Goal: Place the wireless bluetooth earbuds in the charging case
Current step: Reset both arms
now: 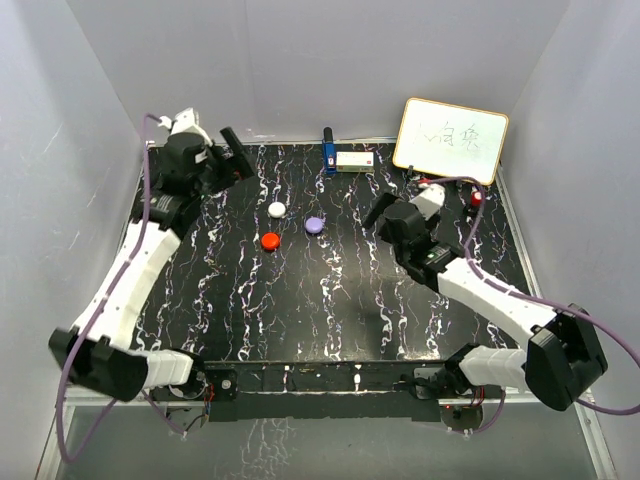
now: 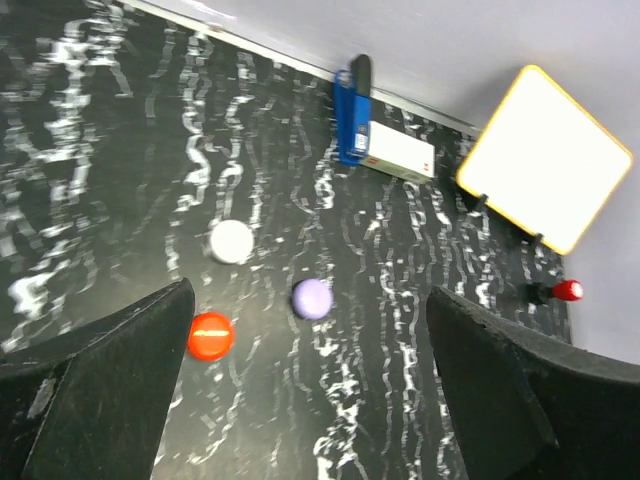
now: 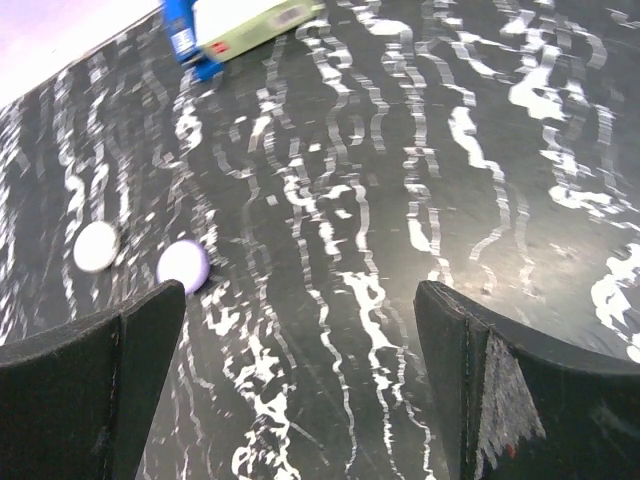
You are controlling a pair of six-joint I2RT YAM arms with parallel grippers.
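left gripper hangs above the desk near its far left corner, jaws spread wide and empty, apparently tilted to take in the pieces below. right gripper, equally spread and holding nothing, hovers right of centre and faces the opposite way. the white earbud, red earbud and purple earbud lie loose and apart, left of the desk's middle. at the far edge sits a white box with a blue piece, possibly the charging case. a whiteboard leans in the far right corner.
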